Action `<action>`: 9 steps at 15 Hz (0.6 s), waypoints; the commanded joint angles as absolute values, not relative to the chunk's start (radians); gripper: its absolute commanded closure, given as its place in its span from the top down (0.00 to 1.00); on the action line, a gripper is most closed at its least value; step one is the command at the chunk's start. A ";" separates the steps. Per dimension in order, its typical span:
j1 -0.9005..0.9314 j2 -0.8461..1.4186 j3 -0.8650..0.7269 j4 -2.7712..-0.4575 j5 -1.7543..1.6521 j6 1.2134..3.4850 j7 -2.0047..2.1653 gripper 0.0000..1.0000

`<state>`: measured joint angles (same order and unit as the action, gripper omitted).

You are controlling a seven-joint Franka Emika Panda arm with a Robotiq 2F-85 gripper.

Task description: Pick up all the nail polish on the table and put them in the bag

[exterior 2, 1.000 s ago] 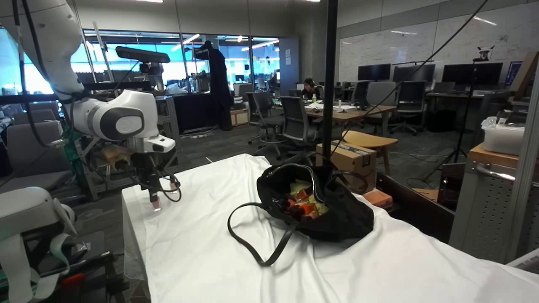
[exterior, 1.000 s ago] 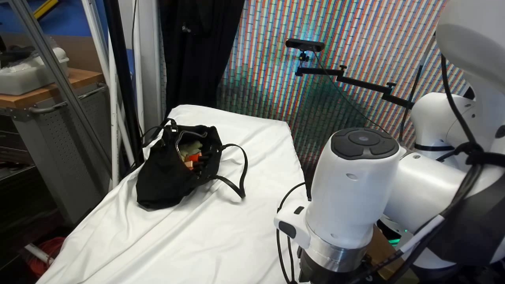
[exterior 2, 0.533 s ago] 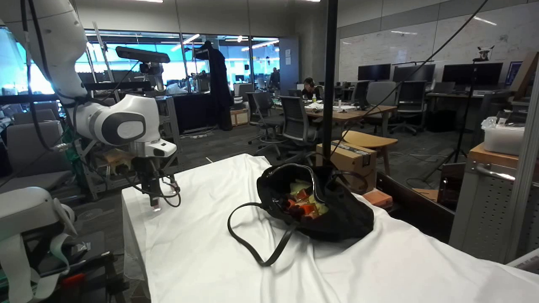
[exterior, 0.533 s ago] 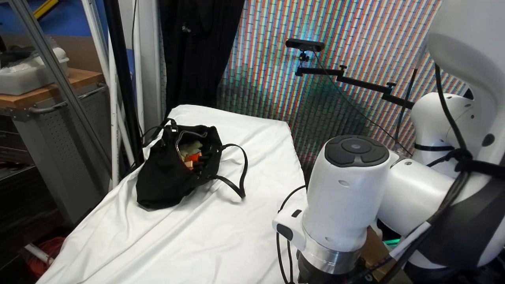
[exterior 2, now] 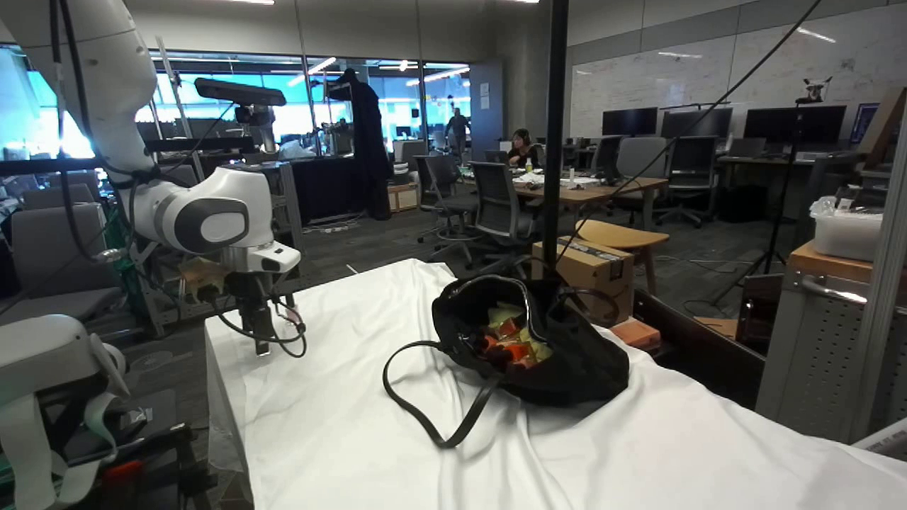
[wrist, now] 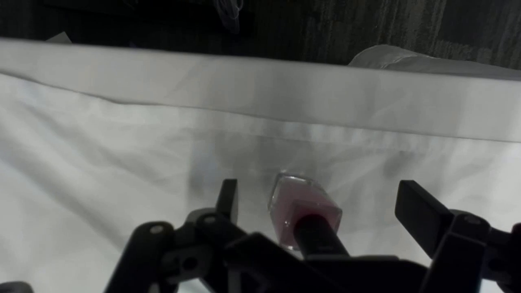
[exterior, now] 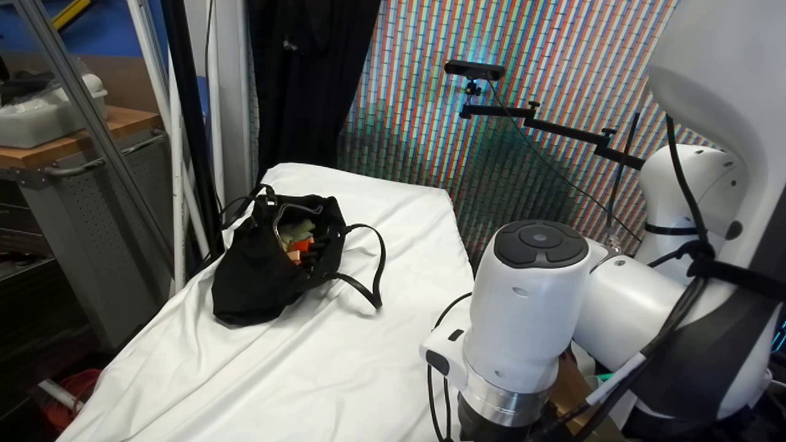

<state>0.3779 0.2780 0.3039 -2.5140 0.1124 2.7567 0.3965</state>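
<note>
Gaping wide with nothing gripped, the black two-fingered end effector (wrist: pixel 319 203) has the black-capped, see-through pinkish-red nail polish bottle (wrist: pixel 299 209) right between its fingers, a touch closer to one. Bottle looks upright to me: cap pointing up at the palm, long axis along the approach, so I'd just squeeze. It's near the edge of the white-cloth-covered counter (wrist: pixel 101 228). Slumped black fabric bag (exterior 2: pixel 581 361) sits well apart from all that.

Polish (wrist: pixel 303 209) between jaws; bag (exterior 2: pixel 574 361) on table (exterior 2: pixel 333 425)
</note>
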 commanded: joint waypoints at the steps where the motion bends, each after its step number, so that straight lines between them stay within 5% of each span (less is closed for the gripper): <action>1: 0.392 0.306 0.287 -2.507 0.111 2.791 0.401 1.00; 9: 0.409 0.313 0.264 -2.503 0.083 2.794 0.420 1.00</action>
